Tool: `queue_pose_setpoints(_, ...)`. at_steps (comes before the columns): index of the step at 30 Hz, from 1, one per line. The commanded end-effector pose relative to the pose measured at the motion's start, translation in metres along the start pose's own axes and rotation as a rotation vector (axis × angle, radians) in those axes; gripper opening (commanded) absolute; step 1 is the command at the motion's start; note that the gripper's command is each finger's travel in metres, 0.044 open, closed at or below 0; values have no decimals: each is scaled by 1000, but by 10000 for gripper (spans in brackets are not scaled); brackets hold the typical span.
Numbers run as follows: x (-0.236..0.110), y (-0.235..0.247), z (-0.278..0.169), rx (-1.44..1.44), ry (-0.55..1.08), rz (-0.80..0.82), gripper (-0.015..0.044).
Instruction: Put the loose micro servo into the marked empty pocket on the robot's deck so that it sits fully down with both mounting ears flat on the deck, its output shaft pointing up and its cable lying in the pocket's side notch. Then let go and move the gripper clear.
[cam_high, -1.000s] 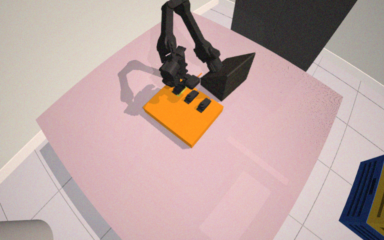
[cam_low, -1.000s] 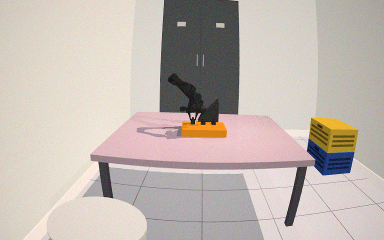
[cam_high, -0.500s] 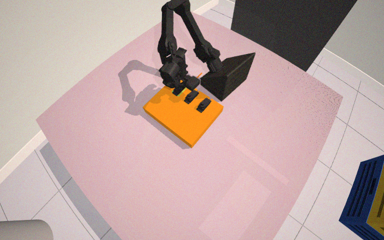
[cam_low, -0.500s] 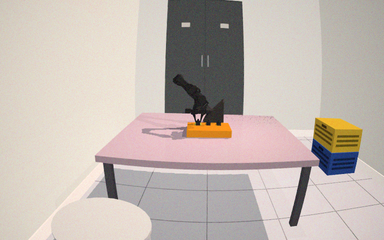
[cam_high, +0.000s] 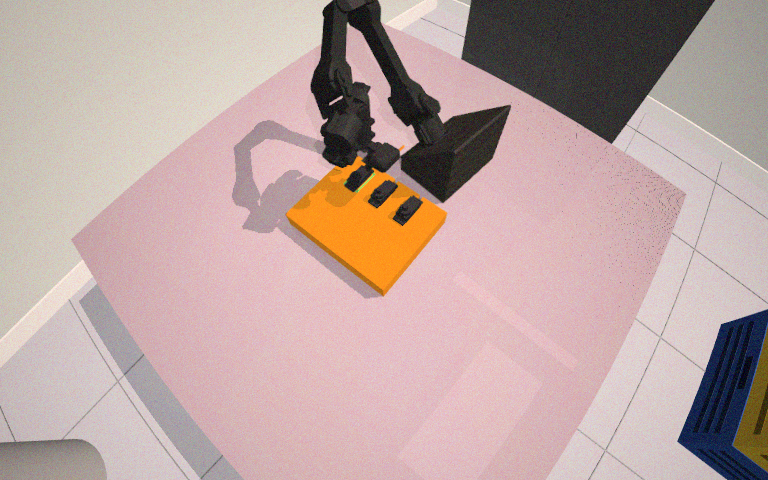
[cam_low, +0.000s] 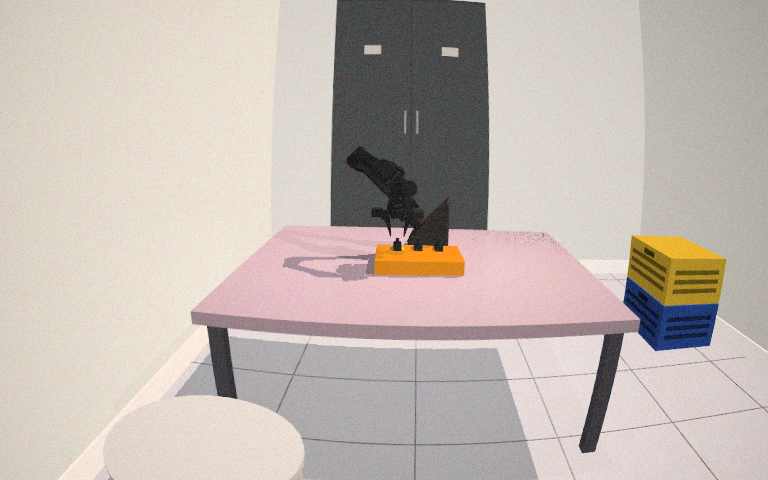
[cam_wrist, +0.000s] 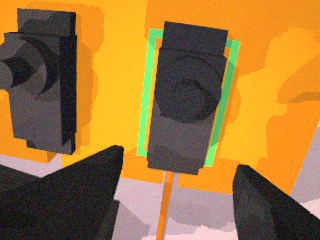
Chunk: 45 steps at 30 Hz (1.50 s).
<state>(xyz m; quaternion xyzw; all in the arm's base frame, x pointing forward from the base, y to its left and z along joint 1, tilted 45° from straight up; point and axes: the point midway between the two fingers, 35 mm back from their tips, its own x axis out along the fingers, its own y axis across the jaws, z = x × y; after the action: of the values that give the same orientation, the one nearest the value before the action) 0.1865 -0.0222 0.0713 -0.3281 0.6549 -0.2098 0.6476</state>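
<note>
The orange deck (cam_high: 362, 243) (cam_low: 419, 264) (cam_wrist: 267, 20) lies on the pink table. The micro servo (cam_high: 359, 178) (cam_low: 397, 245) (cam_wrist: 190, 96) sits inside the green-outlined pocket (cam_wrist: 143, 114) at the deck's far left corner, with its round output end facing up. Its thin orange cable (cam_wrist: 163, 216) runs from its near end over the deck's edge onto the table. My gripper (cam_low: 397, 230) (cam_wrist: 179, 164) is open and hangs just above the servo. Its fingers are spread to either side and do not touch it.
Two more servos (cam_high: 382, 192) (cam_high: 407, 210) (cam_wrist: 40, 87) sit in the deck beside the marked pocket. A dark wedge-shaped block (cam_high: 458, 150) (cam_low: 433, 226) stands close behind the deck. Yellow and blue crates (cam_low: 673, 268) (cam_high: 724, 390) stand off the table's right side.
</note>
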Motion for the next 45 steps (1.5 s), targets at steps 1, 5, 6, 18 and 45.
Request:
queue_pose_setpoints(1, -8, -1, 12, 1, -2, 1, 292)
queue_pose_setpoints(5, -28, -3, 44, 3, -2, 3, 398)
queue_pose_setpoints(6, -34, -3, 53, 4, -2, 4, 424)
queue_pose_setpoints(18, -75, 0, 106, -19, 0, 4, 440)
queue_pose_setpoints(45, -103, 0, 102, -105, 2, -8, 440)
